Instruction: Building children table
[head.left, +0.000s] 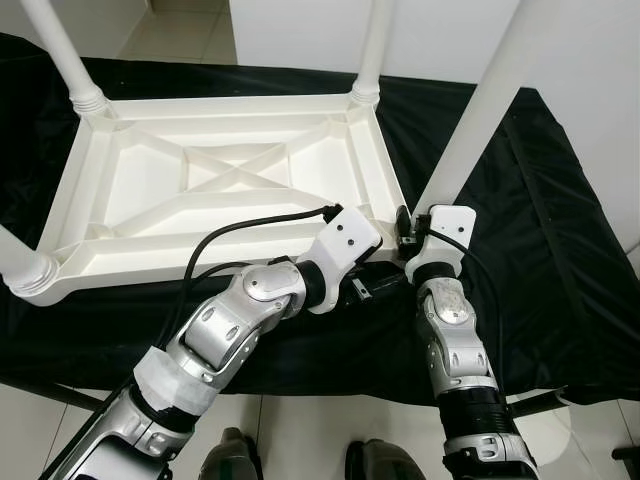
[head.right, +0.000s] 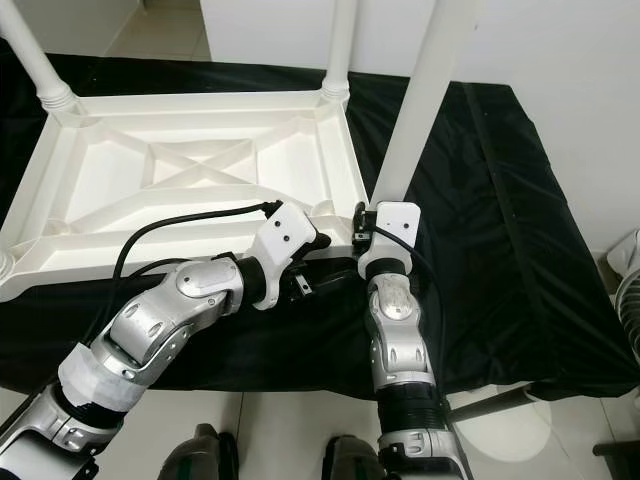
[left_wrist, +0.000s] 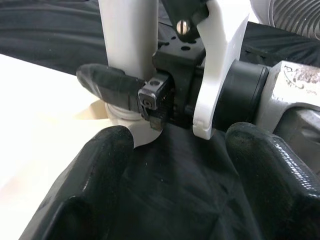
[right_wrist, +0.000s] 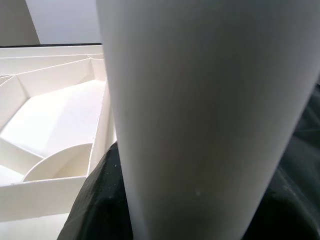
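Observation:
The white plastic children's table (head.left: 200, 262) lies upside down on a black cloth. Legs stand at its far left (head.left: 60, 50), far right (head.left: 372, 45) and near left (head.left: 20, 262) corners. A fourth white leg (head.left: 480, 100) rises tilted from the near right corner. My right gripper (head.left: 405, 225) is shut on its base; one black finger (left_wrist: 107, 82) wraps the leg (left_wrist: 127, 35) in the left wrist view. My left gripper (left_wrist: 182, 145) hangs open just in front of that corner, over the cloth, holding nothing. In the right wrist view the leg (right_wrist: 200, 100) is very close.
The black cloth (head.left: 560, 250) covers a low platform whose front edge runs right before my feet (head.left: 235, 455). Pale tiled floor (head.left: 320, 430) shows below it and beyond the far edge. A white wall (head.left: 600, 80) stands at the right.

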